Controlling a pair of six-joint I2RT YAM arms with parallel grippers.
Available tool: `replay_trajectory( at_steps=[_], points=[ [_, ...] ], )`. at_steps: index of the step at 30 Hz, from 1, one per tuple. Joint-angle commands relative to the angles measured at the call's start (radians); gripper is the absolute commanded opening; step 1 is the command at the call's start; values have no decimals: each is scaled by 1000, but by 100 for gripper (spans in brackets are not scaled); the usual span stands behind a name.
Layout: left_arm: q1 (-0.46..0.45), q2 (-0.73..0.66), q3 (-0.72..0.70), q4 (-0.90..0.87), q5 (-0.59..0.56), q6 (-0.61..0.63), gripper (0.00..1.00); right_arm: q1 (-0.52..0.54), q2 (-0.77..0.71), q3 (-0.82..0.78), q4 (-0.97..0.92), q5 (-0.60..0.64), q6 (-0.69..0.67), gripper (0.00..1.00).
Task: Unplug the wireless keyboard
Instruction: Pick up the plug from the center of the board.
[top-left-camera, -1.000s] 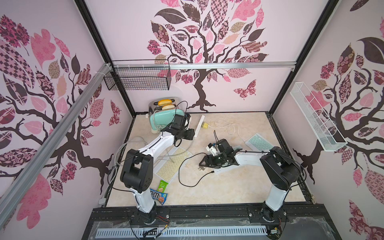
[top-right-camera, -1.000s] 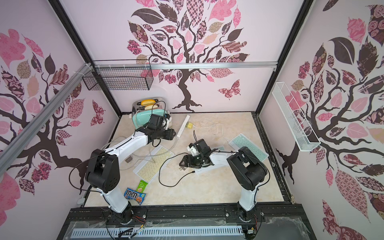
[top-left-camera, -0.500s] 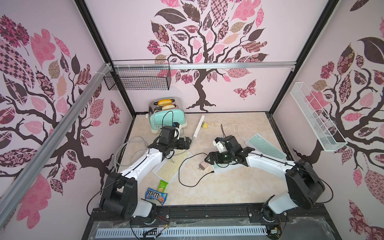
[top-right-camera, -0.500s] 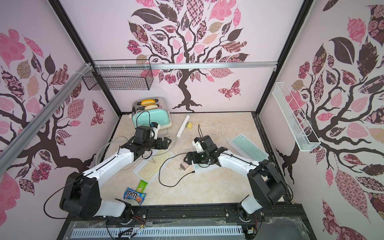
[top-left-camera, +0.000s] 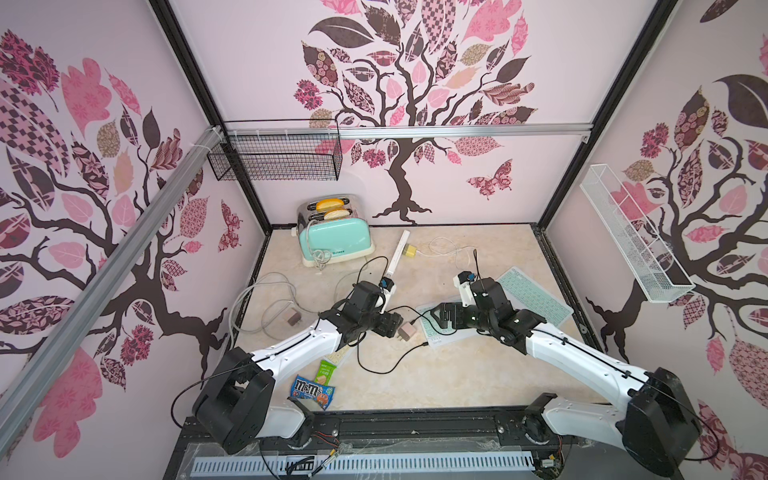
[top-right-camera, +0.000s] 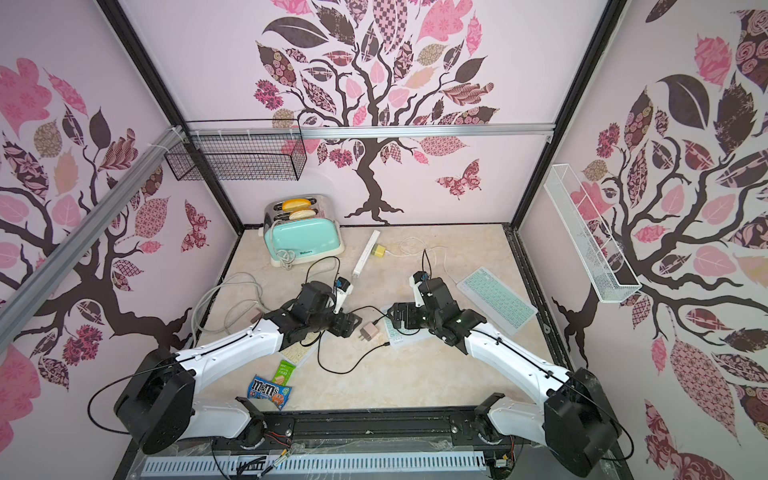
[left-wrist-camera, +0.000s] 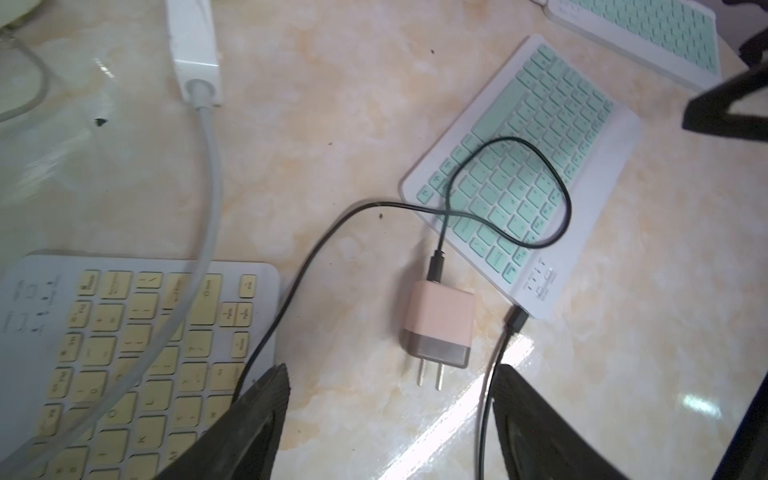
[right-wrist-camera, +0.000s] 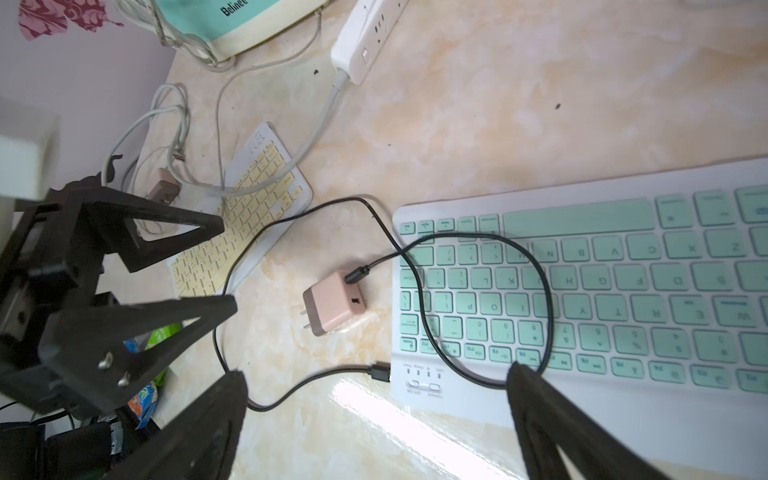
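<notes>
A white wireless keyboard (right-wrist-camera: 582, 282) with mint keys lies mid-table, also in the left wrist view (left-wrist-camera: 528, 174) and in both top views (top-left-camera: 440, 336) (top-right-camera: 401, 334). A black cable's plug (right-wrist-camera: 380, 370) (left-wrist-camera: 515, 322) sits in its corner. The cable loops over the keys to a pink charger (right-wrist-camera: 334, 303) (left-wrist-camera: 438, 322) (top-left-camera: 407, 331) lying flat with its prongs bare. My right gripper (right-wrist-camera: 376, 376) (top-left-camera: 436, 318) hovers open over that corner, straddling the plug. My left gripper (left-wrist-camera: 390, 370) (top-left-camera: 392, 326) (right-wrist-camera: 228, 266) stands open just short of the charger's prongs, holding nothing.
A yellow-keyed keyboard (left-wrist-camera: 137, 340) (top-left-camera: 338, 353) lies under the left arm. A second mint keyboard (top-left-camera: 534, 295) lies at the right. At the back stand a mint toaster (top-left-camera: 334, 237) and a white power strip (top-left-camera: 397, 257). A coiled white cable (top-left-camera: 266, 303) and snack packets (top-left-camera: 311, 390) lie at the left.
My left gripper has come from beside the toaster down to the pink charger. My right gripper has drawn back slightly to the right and opened wider. The charger has stayed put.
</notes>
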Motion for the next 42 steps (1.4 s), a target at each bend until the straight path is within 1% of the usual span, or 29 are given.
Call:
replay_trajectory(
  at_steps=[1, 5, 8, 13, 16, 22, 26, 31, 32, 33, 34, 35, 39, 42],
  points=[
    [-53, 62, 19, -3, -11, 88, 75, -30, 3, -9, -25, -13, 32, 99],
    [-88, 138, 40, 13, -10, 106, 75, -73, 23, -22, -16, -96, 46, 99],
    [-101, 186, 59, 4, -31, 120, 80, -76, 14, -35, 0, -102, 45, 99],
    [-123, 277, 117, -37, -71, 140, 80, -80, 21, -40, 7, -117, 35, 99],
    [-124, 314, 140, -37, -84, 141, 76, -79, 31, -39, 12, -132, 36, 99],
    [-126, 348, 167, -54, -80, 151, 59, -84, 29, -46, 14, -126, 40, 99],
    [-126, 373, 188, -69, -75, 159, 45, -86, 28, -38, 12, -133, 43, 98],
    [-129, 380, 196, -78, -81, 162, 40, -97, 17, -29, -7, -131, 42, 98],
    [-129, 379, 197, -79, -81, 163, 42, -100, 15, -27, -10, -132, 42, 98],
    [-129, 379, 198, -80, -80, 163, 49, -104, 16, -25, -15, -133, 41, 98],
    [-131, 378, 197, -80, -86, 163, 58, -107, 17, -22, -19, -135, 39, 98],
    [-133, 379, 198, -83, -89, 164, 61, -110, 19, -19, -21, -137, 37, 98],
    [-143, 406, 224, -119, -120, 166, 63, -117, 30, -8, -28, -147, 33, 98],
    [-149, 422, 237, -132, -139, 164, 60, -125, 39, -1, -28, -152, 29, 98]
  ],
)
